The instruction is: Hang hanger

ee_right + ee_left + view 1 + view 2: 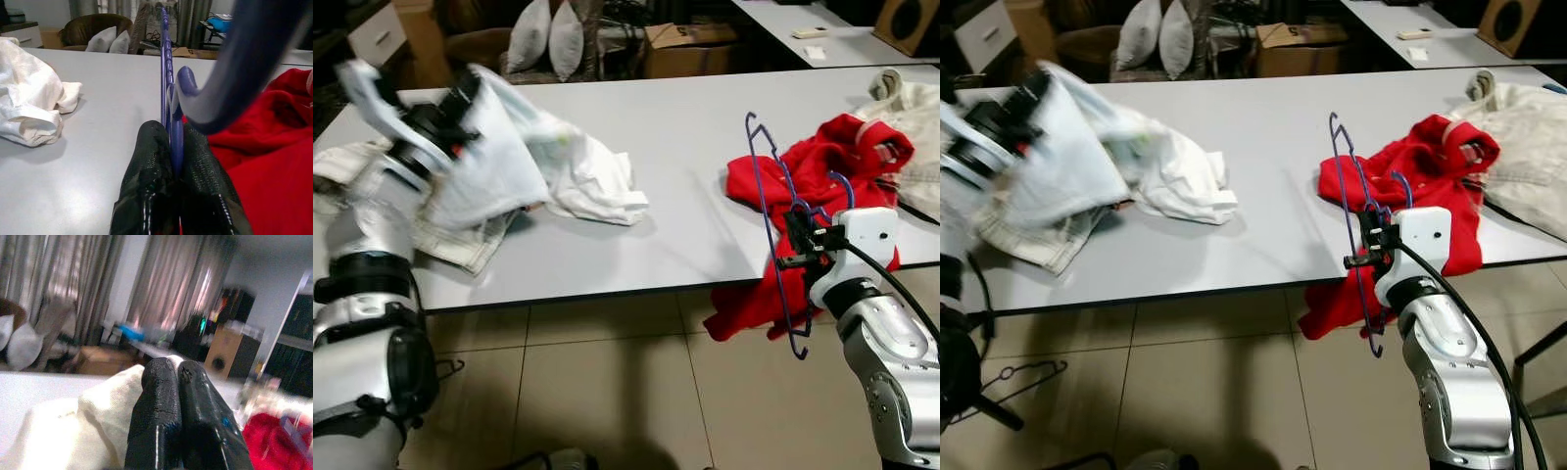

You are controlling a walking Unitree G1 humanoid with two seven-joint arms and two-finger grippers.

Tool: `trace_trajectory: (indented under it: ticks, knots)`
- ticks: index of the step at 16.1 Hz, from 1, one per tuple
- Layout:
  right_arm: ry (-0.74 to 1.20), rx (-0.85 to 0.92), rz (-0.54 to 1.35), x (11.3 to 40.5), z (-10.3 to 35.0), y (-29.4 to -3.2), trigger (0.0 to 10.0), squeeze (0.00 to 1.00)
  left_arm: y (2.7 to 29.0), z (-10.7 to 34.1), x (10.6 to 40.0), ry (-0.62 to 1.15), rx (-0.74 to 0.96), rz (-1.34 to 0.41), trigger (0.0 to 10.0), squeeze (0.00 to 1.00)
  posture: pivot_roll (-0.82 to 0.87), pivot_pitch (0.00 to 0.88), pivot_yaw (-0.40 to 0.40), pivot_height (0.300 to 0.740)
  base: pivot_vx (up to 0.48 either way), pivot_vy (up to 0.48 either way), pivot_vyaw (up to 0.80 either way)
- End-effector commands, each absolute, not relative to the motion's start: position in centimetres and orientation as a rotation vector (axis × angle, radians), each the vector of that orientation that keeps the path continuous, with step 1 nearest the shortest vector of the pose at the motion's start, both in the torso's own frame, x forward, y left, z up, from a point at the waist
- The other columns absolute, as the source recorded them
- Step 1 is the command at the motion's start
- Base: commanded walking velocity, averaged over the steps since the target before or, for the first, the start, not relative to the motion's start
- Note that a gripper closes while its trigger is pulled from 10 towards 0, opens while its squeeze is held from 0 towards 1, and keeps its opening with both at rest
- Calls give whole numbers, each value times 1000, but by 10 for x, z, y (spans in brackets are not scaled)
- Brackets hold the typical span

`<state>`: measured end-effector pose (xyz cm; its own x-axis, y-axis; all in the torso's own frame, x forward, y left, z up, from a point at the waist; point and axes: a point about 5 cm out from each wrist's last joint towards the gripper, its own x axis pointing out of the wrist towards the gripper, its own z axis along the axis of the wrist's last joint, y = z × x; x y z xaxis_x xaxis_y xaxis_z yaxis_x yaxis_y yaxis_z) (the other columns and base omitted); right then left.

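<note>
A purple wire hanger (766,196) stands upright at the white table's (675,176) front edge, its hook (839,182) turned toward the red garment (822,157). My right gripper (171,142) is shut on the hanger's wire, just in front of the red garment, which spills over the table edge. At the left, my raised left gripper (178,364) is blurred, its fingers pressed together. A white garment (509,147) hangs from it in a tent shape above the table.
A beige garment (913,108) lies at the table's far right, and pale cloth (460,240) lies under the white one. A dark hanger (1018,377) lies on the tiled floor at left. Behind are pillows (548,39), a cardboard box (690,44) and another table (832,44).
</note>
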<state>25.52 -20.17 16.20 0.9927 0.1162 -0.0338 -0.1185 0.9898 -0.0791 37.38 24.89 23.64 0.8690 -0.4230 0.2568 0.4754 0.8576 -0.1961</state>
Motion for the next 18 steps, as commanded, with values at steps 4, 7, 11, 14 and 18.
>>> trace_trajectory:
  ticks: [4, 7, 11, 14, 18]
  knots:
    - [12, -86, 130, 260, 166, -201, 10000, 0, 166, 237, 388, -122, -82, -694, 0, 0, -32, 0, 36, 740, 0, 0, 0]
    - [-4, -86, 114, 261, 169, -203, 10000, 0, 147, 335, 389, -491, -686, -832, 0, 0, -56, 0, 60, 740, 0, 0, 0]
    - [-1, -81, 88, 255, 167, -206, 10000, 0, 200, 291, 405, -277, -683, -535, 0, 0, -68, 0, 76, 740, 0, 0, 0]
    - [1, -79, 91, 256, 167, -205, 10000, 0, 224, 197, 391, 137, -376, -386, 0, 0, -56, 0, 63, 740, 0, 0, 0]
    - [7, -80, 112, 259, 166, -204, 10000, 0, 250, 144, 370, 319, 35, -302, 275, 0, -40, 0, 41, 740, 0, 0, 0]
